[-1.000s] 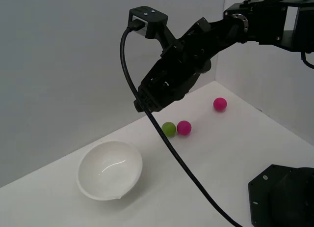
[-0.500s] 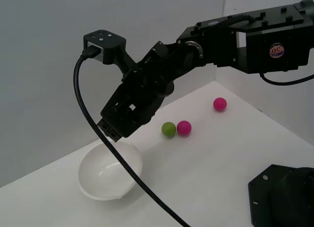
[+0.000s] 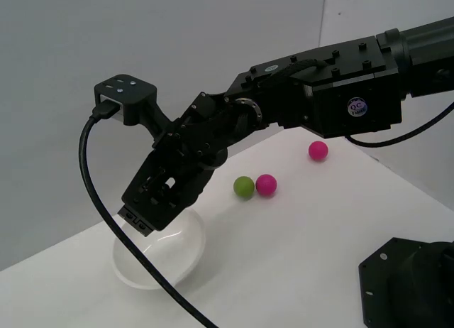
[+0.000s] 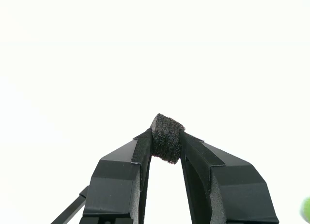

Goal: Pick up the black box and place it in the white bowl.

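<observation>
In the wrist view, the black box (image 4: pixel 167 138), a small rough matte cube, is pinched between the two black fingertips of my gripper (image 4: pixel 167 145), which is shut on it. Everything behind it there is washed-out white. In the exterior view my gripper (image 3: pixel 143 220) points down over the far-left rim of the white bowl (image 3: pixel 179 263), hiding part of the bowl. The box itself cannot be made out in that view.
A green ball (image 3: pixel 244 187) and a magenta ball (image 3: pixel 266 184) touch each other on the white table beyond the bowl. Another magenta ball (image 3: pixel 318 150) lies farther back. The black robot base block (image 3: pixel 408 282) fills the lower right corner. A black cable (image 3: pixel 96 200) hangs from the wrist camera.
The arm has swung toward the exterior view's left and downward, from above the green and magenta balls to just over the white bowl.
</observation>
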### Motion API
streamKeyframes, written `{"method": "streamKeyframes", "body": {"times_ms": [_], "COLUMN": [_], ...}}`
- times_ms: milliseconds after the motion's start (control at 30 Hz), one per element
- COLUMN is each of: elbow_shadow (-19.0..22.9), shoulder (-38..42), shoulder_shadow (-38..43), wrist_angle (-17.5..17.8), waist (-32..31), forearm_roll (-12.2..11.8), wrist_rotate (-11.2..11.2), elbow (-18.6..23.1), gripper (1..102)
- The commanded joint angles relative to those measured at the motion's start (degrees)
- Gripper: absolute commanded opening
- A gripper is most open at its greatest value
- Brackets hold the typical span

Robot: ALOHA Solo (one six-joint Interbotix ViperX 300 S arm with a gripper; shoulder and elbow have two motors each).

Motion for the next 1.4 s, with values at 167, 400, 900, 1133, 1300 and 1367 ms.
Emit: {"method": "streamKeyframes", "body": {"times_ms": [167, 400, 900, 1133, 1300, 1367], "elbow_shadow": [-1.41, -0.70, -0.70, -0.62, -0.44, -0.09], "shoulder": [0.44, -0.70, -1.23, -0.26, 0.88, 1.85], "shoulder_shadow": [0.70, -0.35, -0.79, 0.09, 1.23, 2.20], "wrist_angle": [-0.88, -0.62, -0.53, 0.00, 0.79, 1.32], "waist": [-0.18, 0.26, 0.26, 0.53, 1.23, 1.93], "forearm_roll": [-0.88, -0.88, -0.88, -0.26, 0.44, 0.62], "wrist_rotate": [-0.62, 0.09, 0.35, 0.44, 0.88, 0.97], "elbow": [-0.88, -0.18, -0.18, -0.18, 0.09, 0.53], "gripper": [10, 37, 100, 100, 96, 84]}}
